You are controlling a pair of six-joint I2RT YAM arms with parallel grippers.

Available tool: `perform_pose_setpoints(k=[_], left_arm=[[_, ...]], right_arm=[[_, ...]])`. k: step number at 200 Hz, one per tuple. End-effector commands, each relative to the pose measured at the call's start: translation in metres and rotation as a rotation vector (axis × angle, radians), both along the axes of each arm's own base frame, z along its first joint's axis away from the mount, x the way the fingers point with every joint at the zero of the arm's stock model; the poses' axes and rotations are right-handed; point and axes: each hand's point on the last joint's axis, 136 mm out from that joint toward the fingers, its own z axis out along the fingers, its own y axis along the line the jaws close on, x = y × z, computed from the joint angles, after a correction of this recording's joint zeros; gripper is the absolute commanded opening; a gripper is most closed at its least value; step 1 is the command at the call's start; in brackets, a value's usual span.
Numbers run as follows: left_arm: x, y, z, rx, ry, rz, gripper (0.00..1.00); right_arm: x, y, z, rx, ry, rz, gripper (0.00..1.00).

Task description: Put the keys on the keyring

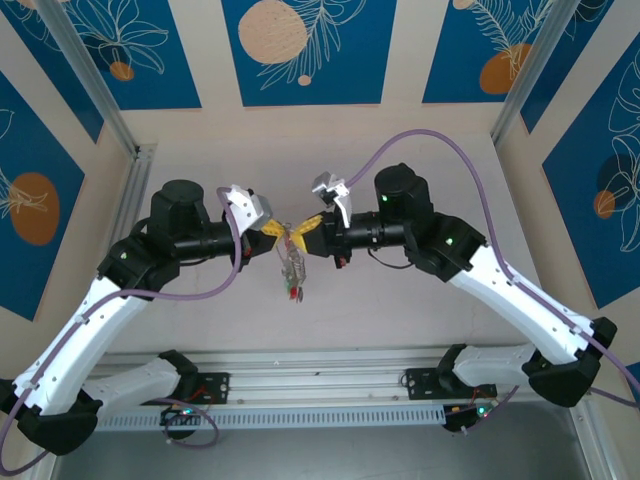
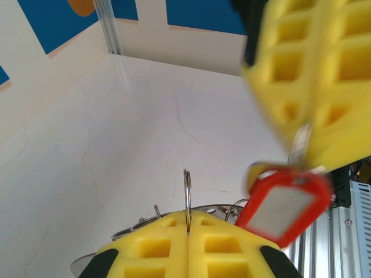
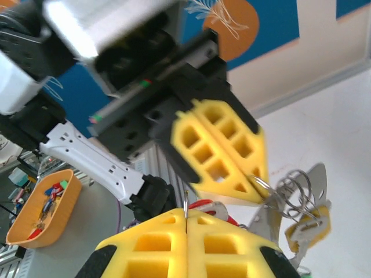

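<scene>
Entry: my left pincer [image 2: 187, 219] was clamped on the keyring [image 2: 187, 186], midair. My right pincer [image 3: 185, 223] was shut, seemingly on the red-tagged key [image 2: 284, 202]. Hazard: misaligned, that key could have slipped free.

Pale tabletop [image 1: 380, 320], faintly veined, sits under soft, even light. Cream walls all round carry blue panels [image 1: 350, 60] with white leaf outlines and a peach disc [image 1: 272, 32]. Aluminium posts [image 1: 88, 75] mark the corners, and a rail [image 1: 320, 362] lines the near edge. Off to the side, an orange tray [image 3: 49, 202] rests on a grey surface.
</scene>
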Motion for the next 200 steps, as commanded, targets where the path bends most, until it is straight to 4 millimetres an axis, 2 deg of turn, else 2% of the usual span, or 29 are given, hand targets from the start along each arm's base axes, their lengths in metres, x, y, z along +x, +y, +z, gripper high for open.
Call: perform_pose_setpoints(k=[1,106,200], left_arm=[[-0.005,-0.001,0.029,-0.043,-0.085,-0.019,0.0],[-0.013,-0.003,0.026,-0.026,-0.081,-0.049,0.0],[-0.02,-0.003,0.025,-0.018,-0.087,-0.065,0.0]], right_arm=[[-0.011,-0.003,0.018,0.047,-0.066,0.042,0.0],[0.014,0.009,-0.01,-0.079,0.025,-0.029,0.0],[0.035,0.007,-0.019,-0.119,0.056,-0.113,0.0]])
